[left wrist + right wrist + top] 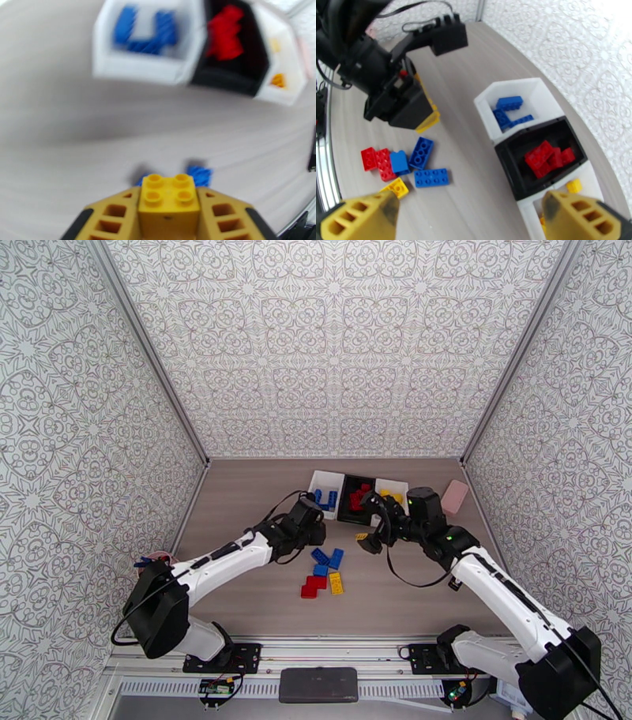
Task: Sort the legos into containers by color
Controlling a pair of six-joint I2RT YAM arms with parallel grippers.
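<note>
Clamping a yellow brick (170, 195) between its two yellow fingers (112, 215), the left gripper (170, 221) stands nearly closed. The brick sits studs up at the lower centre of the left wrist view, raised above the table (237, 500). That view is blurred.

In the top view, the left gripper is at mid-frame, just below the row of bins (325, 475) and above the loose bricks.

The right gripper (470, 203) is spread wide, one finger at each lower corner of the right wrist view, with nothing between them. In the top view it is just right of centre, close below the black bin and facing the left gripper.

Bin contents, right wrist view, from upper middle to lower right:
- First white bin (513, 86): blue bricks (508, 103).
- Black bin (510, 173): red bricks (547, 158).
- Second white bin (527, 211): a yellow piece (574, 185) against the black bin's wall.

The loose bricks (420, 152) lie on the table at the lower left of the right wrist view: two red, three blue and one yellow, grouped close together and well apart from the bins.

A pink block (454, 496) lies on the table near the right-hand end of the row, at the frame's right.
</note>
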